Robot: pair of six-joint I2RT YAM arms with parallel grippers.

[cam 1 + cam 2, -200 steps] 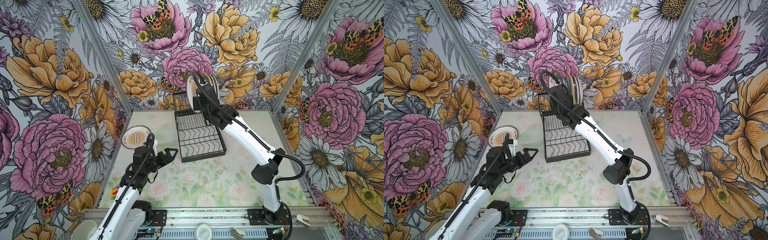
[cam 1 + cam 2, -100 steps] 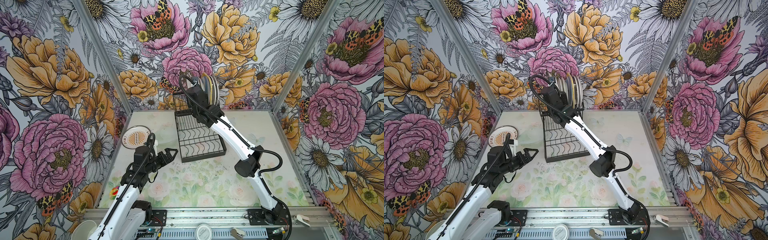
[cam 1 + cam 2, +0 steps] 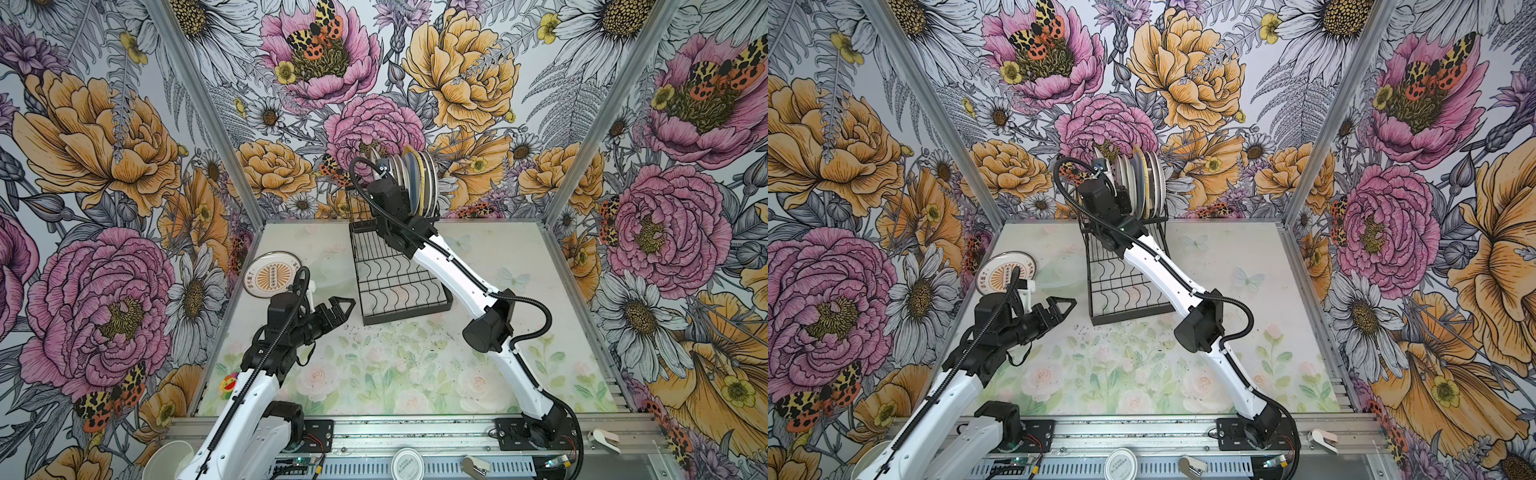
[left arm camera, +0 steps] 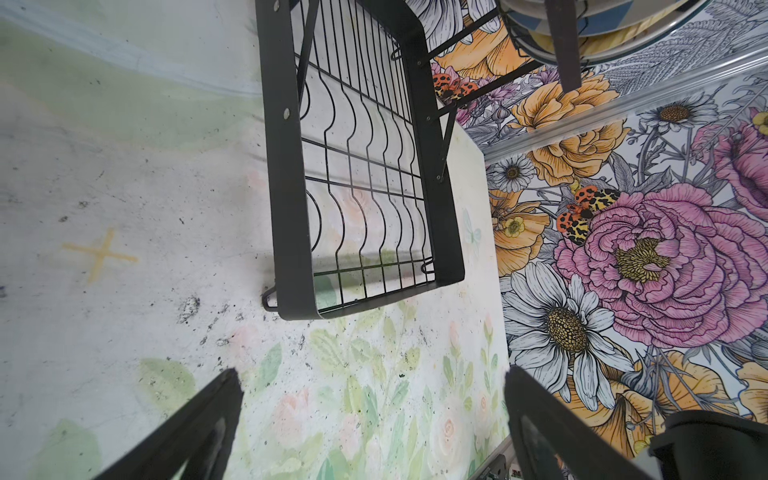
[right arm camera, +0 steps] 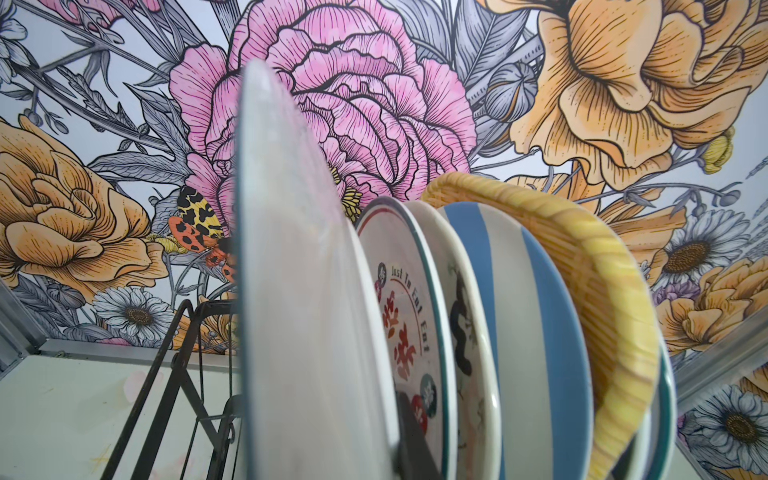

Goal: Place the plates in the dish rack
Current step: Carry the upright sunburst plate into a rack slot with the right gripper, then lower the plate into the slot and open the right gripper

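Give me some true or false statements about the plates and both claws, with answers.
The left claw is open and holds nothing. True.
The sunburst plate stands in the dish rack. False: it lies flat on the table, left of the rack.
The right claw is shut on a white plate at the upper tier. True.
Plates fill the rack's lower grid. False: the racked plates stand in the upper tier.
The blue-striped plate stands next to the yellow woven plate. True.

nearest plate (image 5: 299,316) blurred in the right wrist view; dish rack (image 4: 365,166) cropped in the left.
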